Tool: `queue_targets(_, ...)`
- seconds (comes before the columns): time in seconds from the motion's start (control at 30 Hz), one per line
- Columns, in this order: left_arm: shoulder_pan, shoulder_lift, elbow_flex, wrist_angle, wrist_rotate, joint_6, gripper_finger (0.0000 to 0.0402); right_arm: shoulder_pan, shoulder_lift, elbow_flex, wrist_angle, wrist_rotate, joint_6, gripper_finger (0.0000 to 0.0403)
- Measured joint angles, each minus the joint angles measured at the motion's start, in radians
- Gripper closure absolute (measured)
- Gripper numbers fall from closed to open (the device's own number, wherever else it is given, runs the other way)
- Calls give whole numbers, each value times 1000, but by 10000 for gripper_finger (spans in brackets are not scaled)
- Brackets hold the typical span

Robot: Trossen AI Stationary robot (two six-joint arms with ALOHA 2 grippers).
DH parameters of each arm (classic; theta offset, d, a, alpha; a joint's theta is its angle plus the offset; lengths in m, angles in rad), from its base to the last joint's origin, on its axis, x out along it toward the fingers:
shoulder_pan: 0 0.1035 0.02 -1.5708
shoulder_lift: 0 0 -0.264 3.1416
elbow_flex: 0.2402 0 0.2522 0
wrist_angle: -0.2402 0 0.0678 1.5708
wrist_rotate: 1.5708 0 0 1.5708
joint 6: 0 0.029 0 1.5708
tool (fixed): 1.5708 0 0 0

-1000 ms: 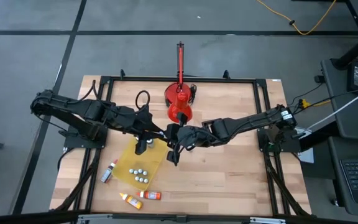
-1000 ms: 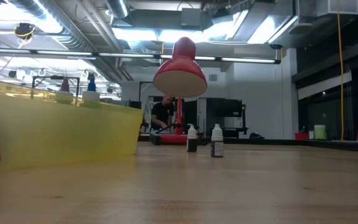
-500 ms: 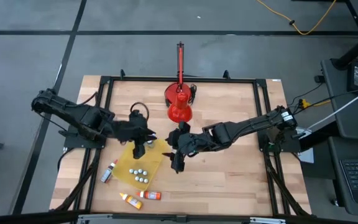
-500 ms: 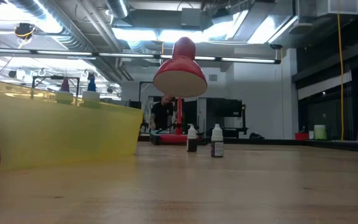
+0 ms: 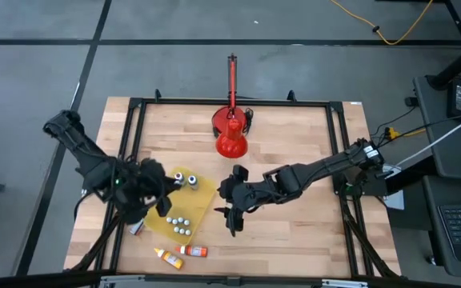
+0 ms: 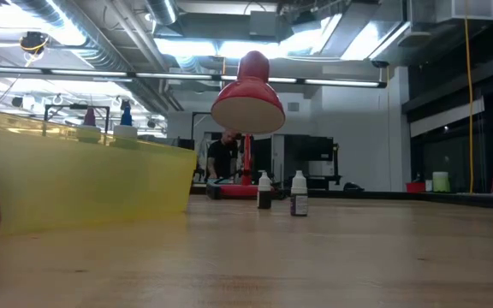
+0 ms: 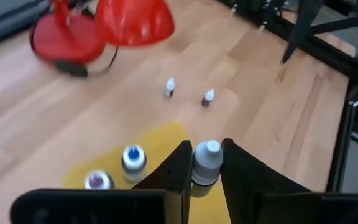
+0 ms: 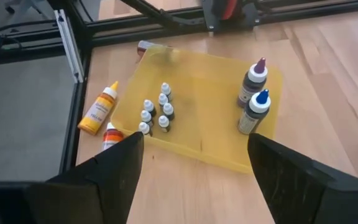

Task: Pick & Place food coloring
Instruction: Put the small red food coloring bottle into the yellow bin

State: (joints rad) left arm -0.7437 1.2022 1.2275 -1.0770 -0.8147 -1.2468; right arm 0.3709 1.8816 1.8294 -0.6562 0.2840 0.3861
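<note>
My left gripper (image 5: 160,202) hangs over the left part of the yellow tray (image 5: 198,206), shut on a small pale-capped food coloring bottle (image 7: 205,163). Two taller bottles, blue-capped (image 8: 254,113) and purple-capped (image 8: 253,81), stand upright on the tray's far end. Several tiny white-capped bottles (image 8: 157,109) stand on the tray's near part. Orange bottles (image 5: 166,256) (image 5: 194,250) lie on the table near the front edge. My right gripper (image 5: 232,220) is open, right of the tray, with nothing between its fingers (image 8: 114,168). My left gripper pinches the small bottle between its two fingers (image 7: 178,168), just below the pale cap (image 7: 207,150). The cap shows in the gap at the fingertips; the fingers hide the body. The bottle is lifted clear above the tray.
A red lamp (image 5: 230,138) stands at the table's far middle, its shade (image 6: 248,101) overhanging. Two more small bottles (image 7: 169,88) (image 7: 208,97) stand on the bare wood beyond the tray. A red bottle (image 8: 148,46) lies at the tray's left side. Bare wood lies to the right.
My left gripper has drawn back from the table's middle toward the left and near edges, ending over the tray's left part. My right gripper has parted from it and gone toward the near edge.
</note>
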Motion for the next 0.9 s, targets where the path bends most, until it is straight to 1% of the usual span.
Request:
queue_targets(0.17, -99, 18, -111, 4, -41, -264, 343, 2, 0, 0, -1, -21, -1, 114)
queue_targets(0.33, -161, 65, -195, -1, -47, -470, 343, 2, 0, 0, -2, -50, -5, 114)
queue_targets(0.5, -214, 133, -250, -1, -44, -665, 343, 2, 0, 0, -7, -70, -23, 114)
queue_targets(0.63, -242, 213, -265, -5, -13, -775, 343, 4, 0, 0, -13, -70, -41, 114)
queue_targets(0.9, -270, 379, -265, -7, 64, -921, 343, 7, 0, 0, -16, -69, -57, 114)
